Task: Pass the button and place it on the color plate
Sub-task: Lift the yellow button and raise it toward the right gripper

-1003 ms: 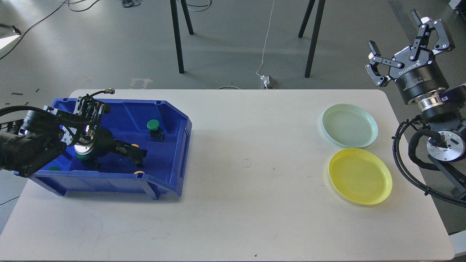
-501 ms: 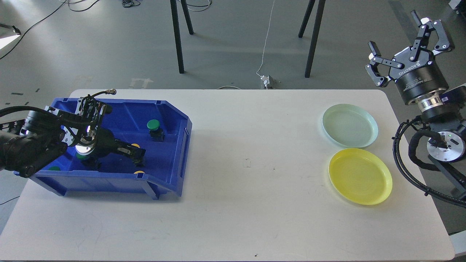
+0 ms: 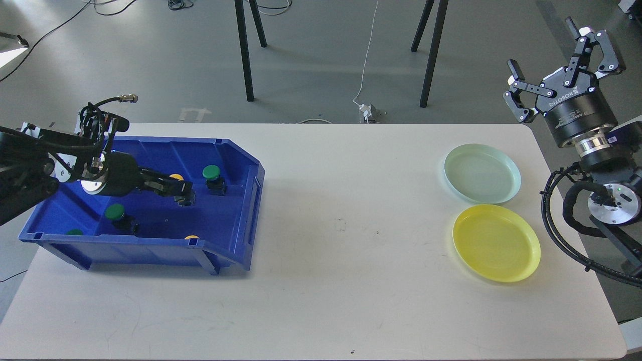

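A blue bin stands on the left of the white table. My left gripper is inside it, raised above the floor of the bin, and is shut on a yellow button with a black body. Loose in the bin are a green button just right of the gripper, a second green button, a third one and a yellow one by the front wall. A pale green plate and a yellow plate lie at the right. My right gripper is open and empty, high beyond the table's right edge.
The white table ends just right of the plates. Black stand legs and a white cable are on the floor behind the table.
My left gripper has lifted up and back inside the bin with the yellow button in it, uncovering a green button below. The right arm has barely moved.
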### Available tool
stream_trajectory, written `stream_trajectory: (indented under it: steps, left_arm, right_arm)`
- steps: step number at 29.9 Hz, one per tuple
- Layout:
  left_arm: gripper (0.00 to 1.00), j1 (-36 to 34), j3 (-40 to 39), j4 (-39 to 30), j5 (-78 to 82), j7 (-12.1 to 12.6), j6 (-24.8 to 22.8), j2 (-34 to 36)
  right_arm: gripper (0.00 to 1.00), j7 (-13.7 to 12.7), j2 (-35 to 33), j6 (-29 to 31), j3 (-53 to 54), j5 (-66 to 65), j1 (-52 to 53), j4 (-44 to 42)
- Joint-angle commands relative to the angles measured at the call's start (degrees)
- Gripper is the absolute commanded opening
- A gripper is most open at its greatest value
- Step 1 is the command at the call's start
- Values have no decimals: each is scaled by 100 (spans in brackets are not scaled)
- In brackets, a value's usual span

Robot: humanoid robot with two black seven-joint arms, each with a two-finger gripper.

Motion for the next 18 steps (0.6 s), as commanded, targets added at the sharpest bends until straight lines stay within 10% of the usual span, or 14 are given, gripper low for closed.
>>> stream_trajectory:
  steps: [1, 12, 18]
  left_arm:
    - [25, -67, -383, -707, -272, 0, 0, 802]
    - [25, -67, -1553, -2131, -1298, 0, 0, 2455]
    - [25, -67, -1931, -2185, -2503, 0, 0, 2212]
  right_arm:
    - [99, 0, 18, 10, 17, 1, 0, -13]
    - [99, 0, 88, -7, 78, -8, 9, -13]
    - [99, 0, 18, -25, 52, -17, 9, -13]
